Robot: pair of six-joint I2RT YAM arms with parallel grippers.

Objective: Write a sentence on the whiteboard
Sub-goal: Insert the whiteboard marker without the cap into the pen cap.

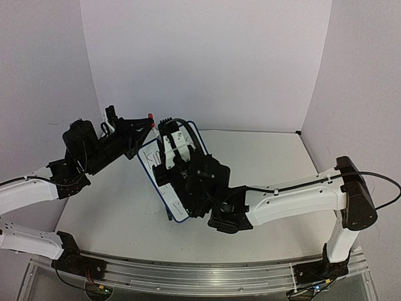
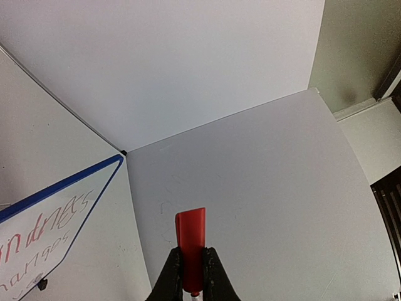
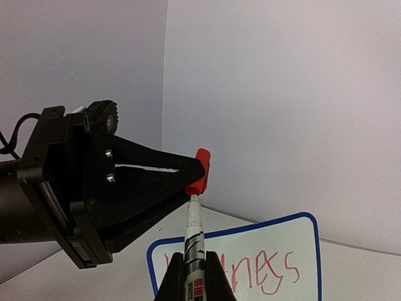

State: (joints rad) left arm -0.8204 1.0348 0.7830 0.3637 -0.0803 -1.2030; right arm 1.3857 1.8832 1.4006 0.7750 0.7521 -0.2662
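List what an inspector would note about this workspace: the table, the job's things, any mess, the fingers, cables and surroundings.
Surface: white table.
Job's things: whiteboard with red writing; more lines show in the left wrist view.
Clutter: nothing seen.
Grippers: left fingers shut on red cap; right fingers shut on marker, whose tip meets the cap.
Cables: black cable along the right arm.
Surroundings: plain white walls.
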